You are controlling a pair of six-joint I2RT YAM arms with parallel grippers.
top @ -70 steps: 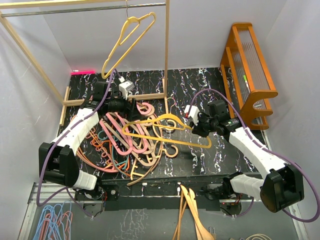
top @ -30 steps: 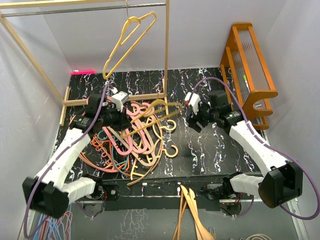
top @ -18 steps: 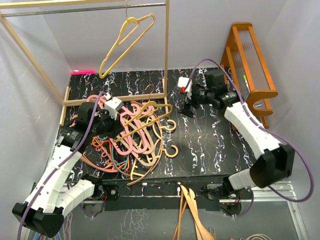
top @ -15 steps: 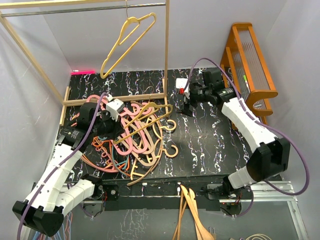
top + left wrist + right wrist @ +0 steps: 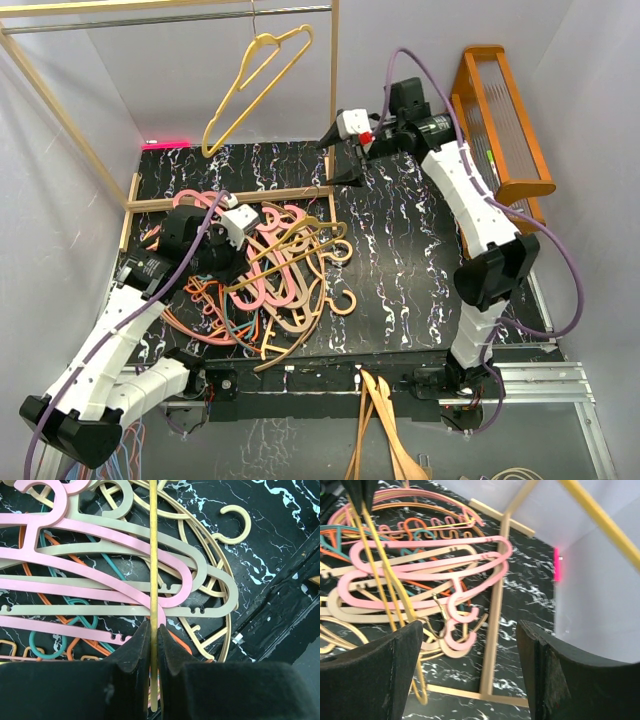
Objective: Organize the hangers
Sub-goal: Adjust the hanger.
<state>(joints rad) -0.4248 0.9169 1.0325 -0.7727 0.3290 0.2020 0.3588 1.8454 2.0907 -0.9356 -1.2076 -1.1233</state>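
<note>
Left claw [image 5: 154, 630] was clamped tight on a thin yellow hanger [image 5: 154, 550], whose bar ran straight up between the jaws. In the top view it sat left of centre, over the pile [image 5: 262, 292]. The pile of pink, tan, orange and teal hangers lay on the table [image 5: 420, 270], centre-left of frame. Right claw [image 5: 338, 162] was wide and empty, raised at upper centre beside the post [image 5: 333, 100]. A hung hanger [image 5: 263, 43], also yellow, was on the rail [image 5: 170, 17], upper left.
</note>
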